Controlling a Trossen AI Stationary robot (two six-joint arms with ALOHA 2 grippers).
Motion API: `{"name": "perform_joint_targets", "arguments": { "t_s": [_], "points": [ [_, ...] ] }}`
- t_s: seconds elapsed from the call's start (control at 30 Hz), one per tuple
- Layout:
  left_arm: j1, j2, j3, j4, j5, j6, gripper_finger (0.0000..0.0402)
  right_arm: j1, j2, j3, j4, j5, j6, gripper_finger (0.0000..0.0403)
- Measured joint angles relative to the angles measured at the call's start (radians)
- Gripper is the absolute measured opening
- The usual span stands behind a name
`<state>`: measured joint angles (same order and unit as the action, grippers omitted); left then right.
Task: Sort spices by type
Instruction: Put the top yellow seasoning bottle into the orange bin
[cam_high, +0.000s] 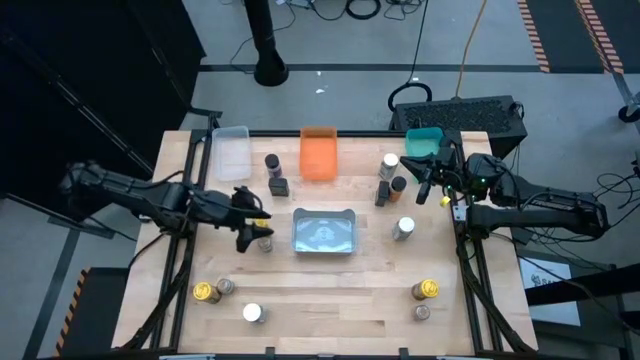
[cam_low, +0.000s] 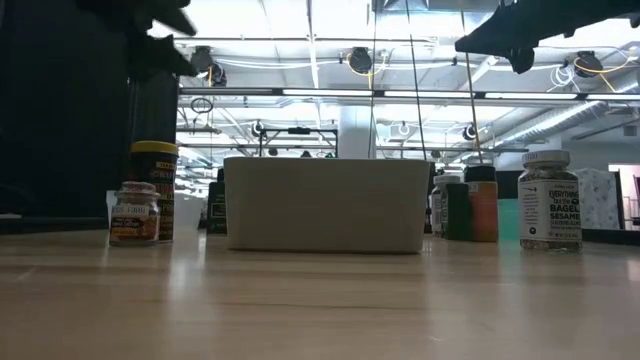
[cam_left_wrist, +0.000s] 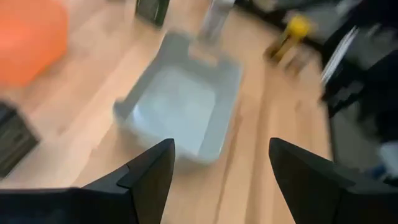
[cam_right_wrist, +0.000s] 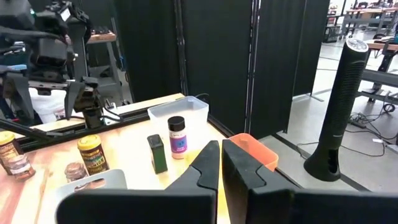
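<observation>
Wooden surface (cam_high: 330, 290), high view, left to right.

Left end effector (cam_high: 252, 225) left of centre, fingers spread, gripping nothing; hovering high above a small jar (cam_high: 266, 241) beside the grey bin (cam_high: 324, 232). Own wrist view: gap between fingers (cam_left_wrist: 152, 177) empty, grey bin ahead.

Lower left: gold-lid jar (cam_high: 204, 292), brown-lid jar (cam_high: 225, 287), white-lid jar (cam_high: 253, 313).

Upper row: clear bin (cam_high: 231, 152), dark-lid jar (cam_high: 272, 163) with a dark box (cam_high: 279, 185) just below, orange bin (cam_high: 319, 153), teal bin (cam_high: 423, 142).

Right of centre: cluster of jars (cam_high: 391, 178), white-lid jar (cam_high: 404, 229) lower. Lower right: gold-lid jar (cam_high: 426, 290), small brown jar (cam_high: 422, 312).

Right end effector (cam_high: 427, 186) upper right near the teal bin, clenched, nothing held.
</observation>
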<state>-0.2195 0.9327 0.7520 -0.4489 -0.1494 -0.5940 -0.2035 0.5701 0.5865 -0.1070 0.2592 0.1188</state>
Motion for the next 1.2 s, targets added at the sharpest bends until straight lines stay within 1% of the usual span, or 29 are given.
{"name": "perform_joint_targets", "arguments": {
  "t_s": [0.07, 0.2, 0.27, 0.37, 0.5, 0.63, 0.83, 1.07, 1.2],
  "points": [
    [-0.011, 0.027, 0.043, -0.093, 0.017, 0.018, 0.0265, 0.0, 0.0, 0.0, 0.0, 0.0, 0.0, 0.0],
    [-0.032, 0.071, 0.103, -0.229, 0.052, 0.132, 0.0265, 0.0, 0.0, 0.0, 0.001, 0.0, 0.0, 0.0],
    [-0.033, 0.085, 0.119, -0.276, 0.041, 0.158, 0.0265, 0.0, 0.0, 0.0, 0.001, 0.0, 0.0, 0.0],
    [-0.027, 0.093, 0.124, -0.316, -0.004, 0.157, 0.0265, 0.0, 0.0, 0.0, 0.004, 0.0, 0.0, 0.0],
    [-0.012, 0.102, 0.124, -0.321, -0.014, 0.155, 0.0265, 0.0, 0.0, 0.0, 0.007, 0.0, 0.0, 0.0],
    [0.008, 0.116, 0.124, -0.347, -0.08, 0.155, 0.0265, 0.0, 0.0, 0.0, 0.023, 0.0, -0.002, 0.0],
    [0.03, 0.151, 0.123, -0.391, -0.078, 0.175, 0.0265, 0.0, 0.0, 0.0, 0.021, 0.0, -0.003, 0.0],
    [0.028, 0.171, 0.123, -0.391, -0.063, 0.226, 0.0265, 0.0, 0.0, 0.0, 0.021, 0.0, -0.011, 0.0],
    [0.03, 0.171, 0.123, -0.372, -0.065, 0.209, 0.0265, 0.0, 0.0, 0.0, 0.021, 0.0, -0.011, 0.0]
  ]
}}
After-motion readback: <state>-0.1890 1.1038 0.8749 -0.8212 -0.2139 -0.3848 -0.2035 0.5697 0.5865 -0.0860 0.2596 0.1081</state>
